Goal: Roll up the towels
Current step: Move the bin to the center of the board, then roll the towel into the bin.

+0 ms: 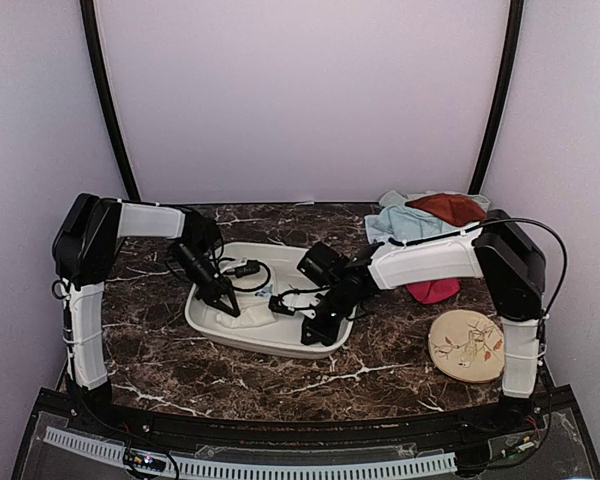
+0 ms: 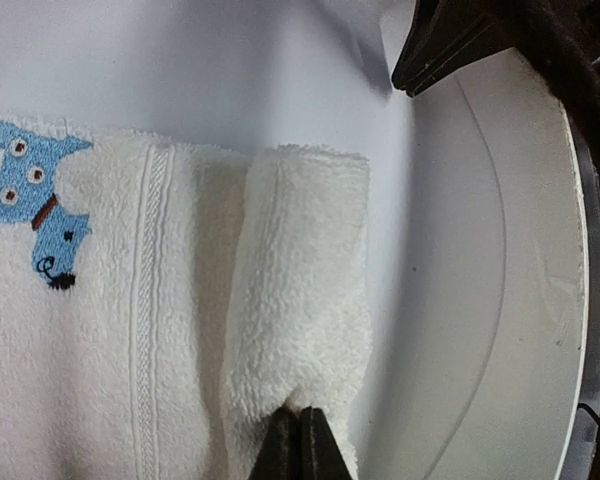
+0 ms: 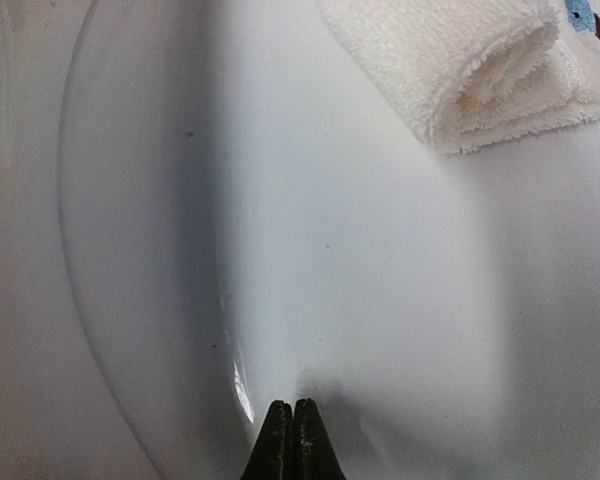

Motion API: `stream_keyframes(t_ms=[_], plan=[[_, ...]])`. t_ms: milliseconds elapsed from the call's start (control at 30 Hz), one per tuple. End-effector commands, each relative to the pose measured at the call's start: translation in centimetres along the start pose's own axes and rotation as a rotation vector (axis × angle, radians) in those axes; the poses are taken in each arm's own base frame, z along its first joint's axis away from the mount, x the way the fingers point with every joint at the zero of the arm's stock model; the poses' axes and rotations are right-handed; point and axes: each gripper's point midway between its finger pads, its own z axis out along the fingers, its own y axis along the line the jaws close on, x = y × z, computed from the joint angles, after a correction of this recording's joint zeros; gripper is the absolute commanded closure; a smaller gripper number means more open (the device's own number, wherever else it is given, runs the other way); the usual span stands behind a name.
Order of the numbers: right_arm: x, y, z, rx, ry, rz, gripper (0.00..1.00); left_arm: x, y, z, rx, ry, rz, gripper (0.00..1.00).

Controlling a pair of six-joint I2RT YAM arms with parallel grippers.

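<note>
Well, the cream towel (image 2: 130, 330) lies flat in the white basin (image 1: 280, 345), its blue mark (image 2: 35, 200) away from the edge where a short roll (image 2: 300, 280) is begun. The left gripper (image 2: 300, 445) is shut, its tips pressed against the near end of that roll; whether a fold of cloth is nipped between them I cannot tell. The right gripper (image 3: 294, 430) is shut too and holds nothing, tips down on bare basin floor, with the roll's other end well apart from it.

To my eye the step in hand is carrying the roll on across the cloth. It would go best with both ends driven together, so the right gripper should come up to its end before the left pushes on; otherwise the roll will likely skew into a cone. Keep the tips low and push towards the mark, and keep the flat part from sliding on the slick basin.

Counting: two arms, two grippers, one basin, one round disc (image 1: 466, 345) on the worktop (image 1: 180, 370). Four towels that I can make out: the cream one, then a light blue (image 1: 388, 222), a rust-brown (image 1: 445, 208) and a pink (image 1: 432, 291) heaped at the back right, none rolled. The heap may hide more.
</note>
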Motion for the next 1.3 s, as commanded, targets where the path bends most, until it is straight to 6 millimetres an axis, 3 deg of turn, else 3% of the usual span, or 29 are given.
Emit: stream_keyframes(t_ms=[0, 100, 167, 200, 233, 300, 400, 500, 600, 733, 800, 933, 1133, 1267], plan=[[-2.7, -0.4, -3.2, 0.15, -0.158, 0.015, 0.96, 1.2, -3.3, 0.0, 0.05, 0.021, 0.008, 0.99], [-5.1, -3.5, -6.9, 0.395, -0.321, -0.025, 0.78, 1.2, -3.6, 0.6, 0.059, 0.038, 0.019, 1.0], [-6.9, -4.9, -10.7, 0.558, -0.459, -0.059, 0.48, 0.4, -3.4, 0.6, 0.064, 0.04, 0.032, 1.0], [-7.2, -5.3, -11.9, 0.617, -0.509, -0.079, 0.08, 0.2, -3.3, 0.8, 0.074, 0.043, 0.032, 1.0], [-7.8, -5.8, -13.3, 0.678, -0.573, -0.079, 0.01, -0.2, -3.2, 0.7, 0.078, 0.045, 0.035, 1.0], [-8.9, -7.2, -16.7, 0.826, -0.733, -0.031, 0.0, -0.7, -2.8, 0.6, 0.075, 0.056, 0.046, 1.0], [-9.1, -7.4, -16.7, 0.855, -0.796, -0.075, 0.0, -1.1, -1.7, 0.5, 0.051, 0.083, 0.055, 1.0], [-9.9, -6.4, -12.5, 0.748, -0.643, -0.257, 0.02, -1.0, -0.6, 0.3, 0.025, 0.117, 0.056, 1.0], [-10.2, -4.9, -9.0, 0.632, -0.546, -0.399, 0.15, -1.0, 0.1, 0.3, 0.006, 0.139, 0.071, 1.0], [-9.6, -0.9, -7.6, 0.535, -0.576, -0.655, 0.21, -0.9, 0.7, 0.2, 0.001, 0.159, 0.068, 1.0], [-9.3, 0.0, -6.7, 0.548, -0.558, -0.75, 0.24, -0.8, 0.8, 0.3, 0.001, 0.162, 0.064, 1.0], [-9.1, 0.6, -5.1, 0.553, -0.51, -0.837, 0.3, -0.8, 1.1, 0.3, -0.004, 0.153, 0.05, 1.0], [-8.7, 1.6, -1.9, 0.525, -0.457, -0.95, 0.31, -0.3, 2.0, 0.2, -0.028, 0.152, 0.034, 1.0], [-9.7, 1.1, -0.6, 0.538, -0.443, -0.984, 0.32, -0.1, 2.5, 0.4, -0.048, 0.157, 0.036, 1.0]])
